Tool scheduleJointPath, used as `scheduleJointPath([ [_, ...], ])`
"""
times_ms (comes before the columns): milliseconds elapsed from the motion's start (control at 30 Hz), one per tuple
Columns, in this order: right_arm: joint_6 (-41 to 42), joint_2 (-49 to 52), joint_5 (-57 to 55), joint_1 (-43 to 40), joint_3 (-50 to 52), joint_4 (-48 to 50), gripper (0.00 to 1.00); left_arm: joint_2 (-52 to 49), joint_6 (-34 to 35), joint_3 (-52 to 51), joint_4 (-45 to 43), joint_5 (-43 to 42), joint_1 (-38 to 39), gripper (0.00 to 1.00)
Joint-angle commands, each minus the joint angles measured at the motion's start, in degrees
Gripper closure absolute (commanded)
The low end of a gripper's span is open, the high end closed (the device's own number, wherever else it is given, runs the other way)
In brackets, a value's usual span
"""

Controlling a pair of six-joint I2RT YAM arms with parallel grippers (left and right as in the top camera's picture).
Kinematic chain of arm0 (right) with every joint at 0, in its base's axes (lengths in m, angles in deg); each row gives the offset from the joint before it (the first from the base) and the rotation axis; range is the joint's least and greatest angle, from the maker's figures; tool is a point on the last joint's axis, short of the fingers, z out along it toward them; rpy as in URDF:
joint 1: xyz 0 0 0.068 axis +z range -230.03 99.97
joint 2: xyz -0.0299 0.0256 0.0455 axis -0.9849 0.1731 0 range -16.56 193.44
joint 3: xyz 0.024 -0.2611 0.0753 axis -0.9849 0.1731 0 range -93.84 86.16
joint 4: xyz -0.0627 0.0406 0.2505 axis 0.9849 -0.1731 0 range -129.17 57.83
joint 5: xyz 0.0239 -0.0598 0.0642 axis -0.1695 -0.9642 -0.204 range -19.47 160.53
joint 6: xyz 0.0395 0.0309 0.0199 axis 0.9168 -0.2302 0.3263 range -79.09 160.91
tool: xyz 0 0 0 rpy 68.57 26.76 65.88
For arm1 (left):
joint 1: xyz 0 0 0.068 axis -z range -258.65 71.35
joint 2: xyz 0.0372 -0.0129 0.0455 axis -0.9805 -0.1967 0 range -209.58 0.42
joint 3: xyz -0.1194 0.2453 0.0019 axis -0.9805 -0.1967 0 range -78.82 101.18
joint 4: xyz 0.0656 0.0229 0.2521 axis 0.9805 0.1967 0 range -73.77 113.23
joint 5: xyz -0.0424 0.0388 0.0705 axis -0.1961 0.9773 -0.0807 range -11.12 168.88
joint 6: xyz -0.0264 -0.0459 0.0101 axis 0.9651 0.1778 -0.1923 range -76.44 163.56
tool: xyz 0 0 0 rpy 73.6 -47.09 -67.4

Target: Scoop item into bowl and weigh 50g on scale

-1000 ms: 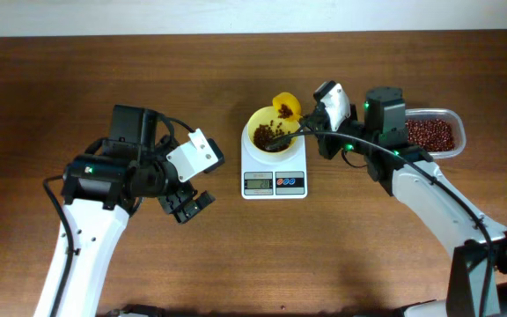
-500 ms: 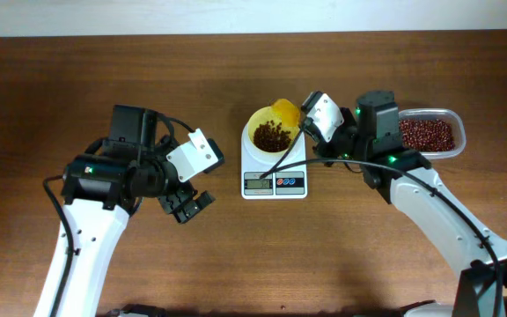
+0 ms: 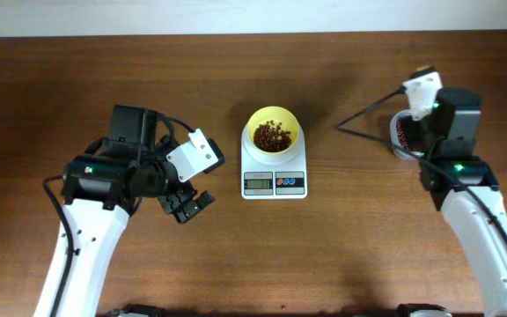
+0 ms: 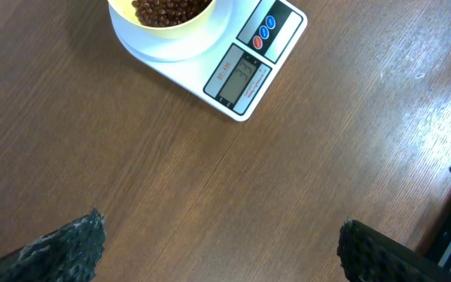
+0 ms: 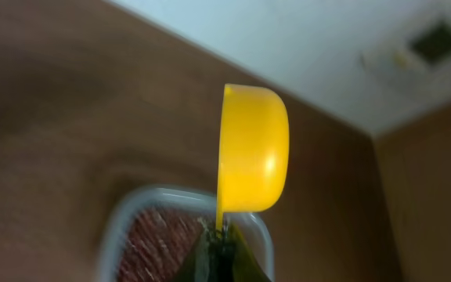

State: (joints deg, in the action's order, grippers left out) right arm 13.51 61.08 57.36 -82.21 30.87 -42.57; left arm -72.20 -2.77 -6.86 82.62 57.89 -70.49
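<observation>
**Overhead view.** The pale-yellow bowl is sitting on the white scale at the middle of the brown worktop. The beans are lying in a loose heap inside the bowl. The left end effector is hanging over bare wood well to the left of the scale, released and gripping nothing. The right arm is reaching over the clear container at the right side and covering most of it. The right end effector is hidden here under its own wrist. A black cable is looping out from that wrist toward the bowl, ending apart from it.

**Left wrist view.** Two dark fingertips are standing wide apart at the bottom corners, with only worktop between them. The scale is lying beyond them, its display and red and blue buttons showing. The bowl on it is being cut off by the top edge.

**Right wrist view.** The right end effector is clenching the handle of the yellow scoop. The scoop is standing on edge with its cup turned sideways, so its contents cannot be told. Behind it the container is showing blurred, with more beans inside.
</observation>
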Motion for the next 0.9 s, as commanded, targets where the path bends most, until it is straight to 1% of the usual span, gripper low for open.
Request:
scheduleJointPath([
  [0,0.0,4.5,-2.8,-5.1,-0.1,-1.9,0.96,0.6,-0.9,1.0,-0.1,-0.2,-0.2,0.01],
  [100,-0.2,10.4,-2.8,-7.8,-0.1,-2.0,0.96,0.6,-0.9,1.0,-0.1,-0.2,-0.2,0.01],
  [167,-5.7,15.1,-3.2,-7.9,-0.1,-1.9,0.96,0.6,-0.9,1.0,-0.1,-0.2,-0.2,0.01],
  [200,-6.8,16.4,-3.5,-7.9,-0.1,-1.9,0.96,0.6,-0.9,1.0,-0.1,-0.2,-0.2,0.01],
  [267,-6.9,16.9,-6.8,-7.9,-0.1,-2.6,0.96,0.6,-0.9,1.0,-0.1,-0.2,-0.2,0.01],
  [300,-6.8,16.9,-6.8,-7.8,-0.1,-4.7,0.96,0.6,-0.9,1.0,-0.1,-0.2,-0.2,0.01],
  [367,-6.4,16.9,-1.2,-7.8,-0.1,-7.5,0.96,0.6,-0.9,1.0,-0.1,-0.2,-0.2,0.01],
  [400,-4.2,16.9,2.5,-7.9,-0.1,-7.8,0.96,0.6,-0.9,1.0,-0.1,-0.2,-0.2,0.01],
  [467,0.2,16.8,4.0,-7.9,-0.1,-7.8,0.96,0.6,-0.9,1.0,-0.1,-0.2,-0.2,0.01],
  [600,1.6,15.9,7.9,-8.0,-2.1,-7.6,0.96,0.6,-0.9,1.0,-0.1,-0.2,-0.2,0.01],
  [633,6.6,15.7,9.3,-8.0,-3.1,-7.7,0.96,0.6,-0.9,1.0,-0.1,-0.2,-0.2,0.01],
  [667,8.5,15.7,12.7,-8.0,-3.1,-8.7,0.96,0.6,-0.9,1.0,-0.1,-0.2,-0.2,0.01],
  [700,8.5,15.7,15.6,-8.0,-3.1,-10.0,0.96,0.6,-0.9,1.0,-0.1,-0.2,-0.2,0.01],
  [733,8.9,15.7,16.3,-8.0,-3.1,-10.8,0.96,0.6,-0.9,1.0,-0.1,-0.2,-0.2,0.01],
  [767,11.1,15.7,16.6,-8.2,-3.1,-11.5,0.96,0.6,-0.9,1.0,-0.1,-0.2,-0.2,0.01],
  [800,14.5,15.7,20.3,-9.2,-3.1,-11.9,0.96,0.6,-0.9,1.0,-0.1,-0.2,-0.2,0.01],
  [833,14.9,15.7,24.5,-10.4,-3.1,-11.9,0.96,0.6,-0.9,1.0,-0.1,-0.2,-0.2,0.01],
  [867,17.6,15.7,26.2,-12.0,-3.1,-11.9,0.96,0.6,-0.9,1.0,-0.1,-0.2,-0.2,0.01],
])
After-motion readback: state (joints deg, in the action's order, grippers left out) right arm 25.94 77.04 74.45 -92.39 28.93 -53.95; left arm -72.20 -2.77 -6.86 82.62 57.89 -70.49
